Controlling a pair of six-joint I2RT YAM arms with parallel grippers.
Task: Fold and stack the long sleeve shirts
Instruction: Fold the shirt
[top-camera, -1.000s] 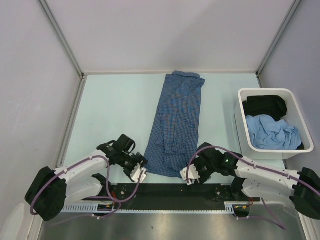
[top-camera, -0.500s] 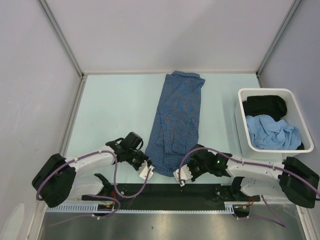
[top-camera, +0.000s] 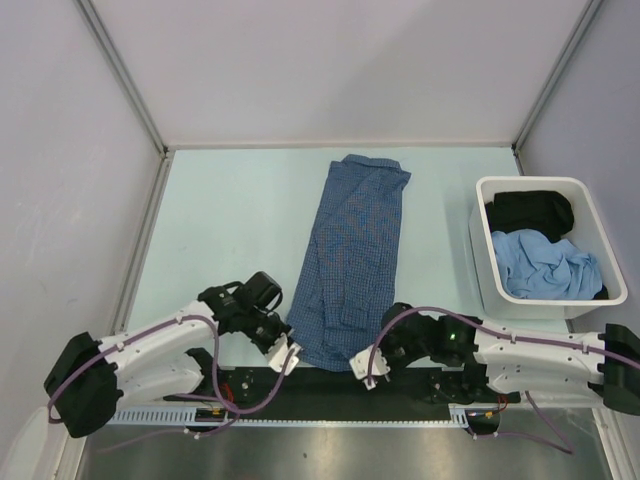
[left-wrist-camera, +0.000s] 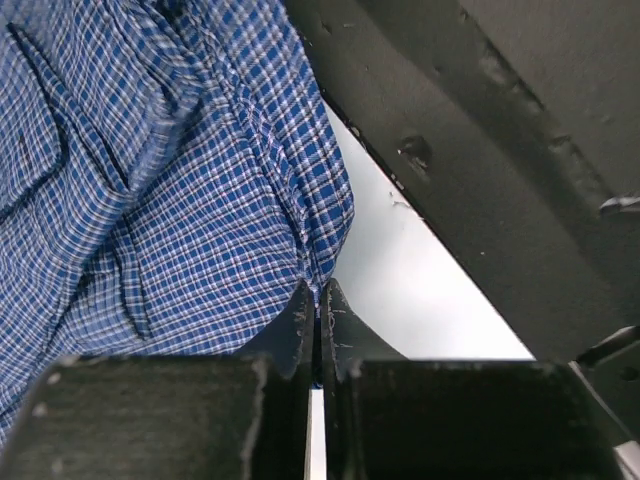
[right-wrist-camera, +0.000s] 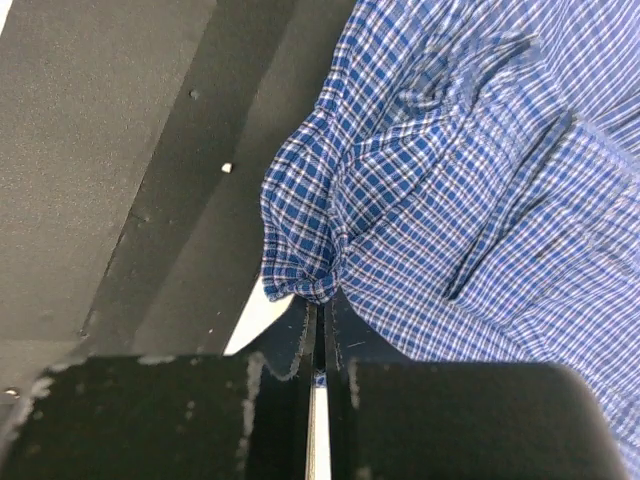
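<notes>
the left gripper (top-camera: 287, 355) sits at the near edge of the bench (top-camera: 230, 230), jaws pressed together on the near-left corner of the shirt (top-camera: 352, 250). its wrist view shows the checked hem running straight into the closed tips. the shirt lies in the middle of the bench as a long narrow strip, collar end toward the far edge and hem at the near edge by the black strip (top-camera: 320, 390). it looks as if the sides and sleeves are already turned in over the body. the right gripper (top-camera: 362, 367) is at the other end of the hem, jaws likewise closed, pinching the bunched near-right corner. toward the right edge stands a white bin (top-camera: 530, 182) holding a light blue cloth (top-camera: 545, 265) and a black cloth (top-camera: 530, 210). judging by this, the lengthwise folds seem done, and the crosswise fold, near hem carried toward the collar, is in hand but not yet made. no folded stack shows anywhere on the bench, so all the stacking is left, and the bin's contents likely wait their turn. hard to tell: whether each pinch holds one layer or several, where the sleeves lie inside the strip, whether the bin's cloths are long sleeve shirts at all, and what lies under them. the right arm's elbow is cut off at the frame's edge.
</notes>
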